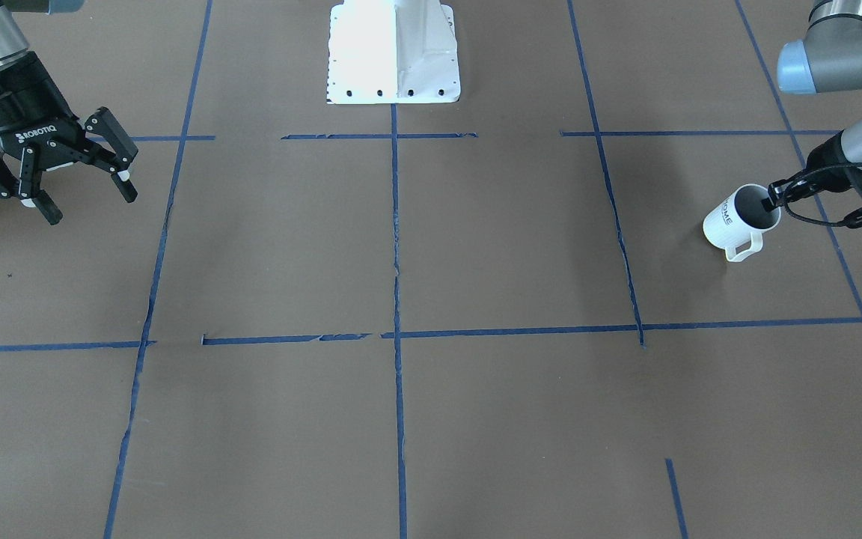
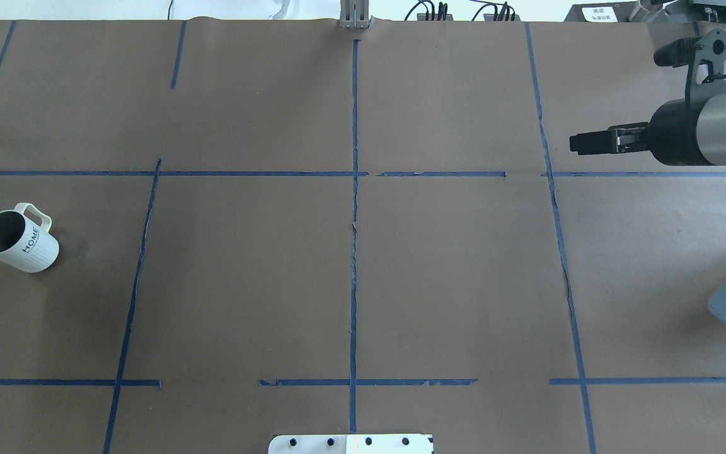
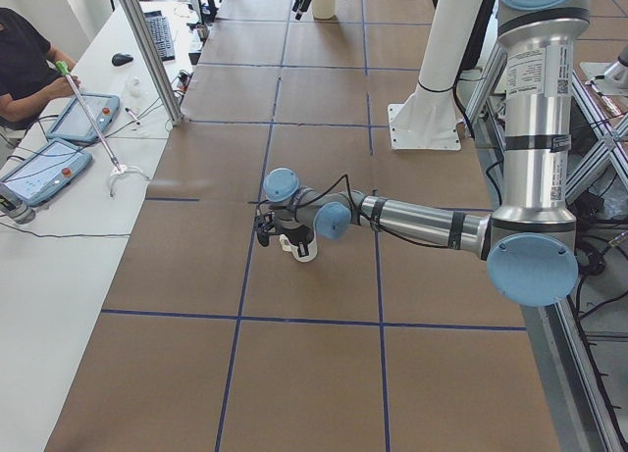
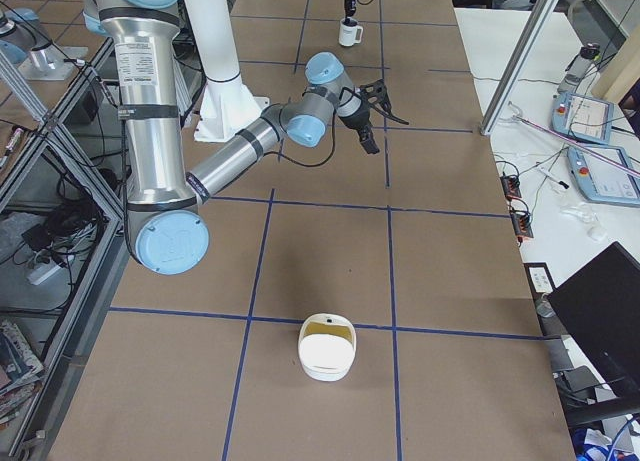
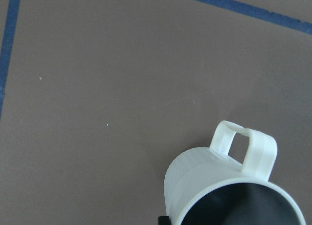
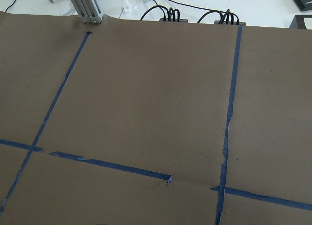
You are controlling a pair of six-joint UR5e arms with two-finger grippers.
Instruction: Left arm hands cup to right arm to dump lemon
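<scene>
The white "HOME" cup (image 1: 730, 221) hangs at the table's left end, its mouth turned toward my left gripper (image 1: 774, 201). That gripper is shut on the cup's rim, with one finger inside the mouth. The cup also shows in the overhead view (image 2: 26, 243) and in the left wrist view (image 5: 219, 181), handle up. Its inside looks dark, and the lemon shows in no view. My right gripper (image 1: 90, 203) is open and empty, held above the table's far right end, well away from the cup.
The white robot base (image 1: 393, 52) stands at the table's middle back edge. A white container with a yellowish inside (image 4: 327, 353) sits near the table's right end. Blue tape lines cross the brown table cover (image 1: 401, 247). An operator's bench with tablets runs along the side opposite the base.
</scene>
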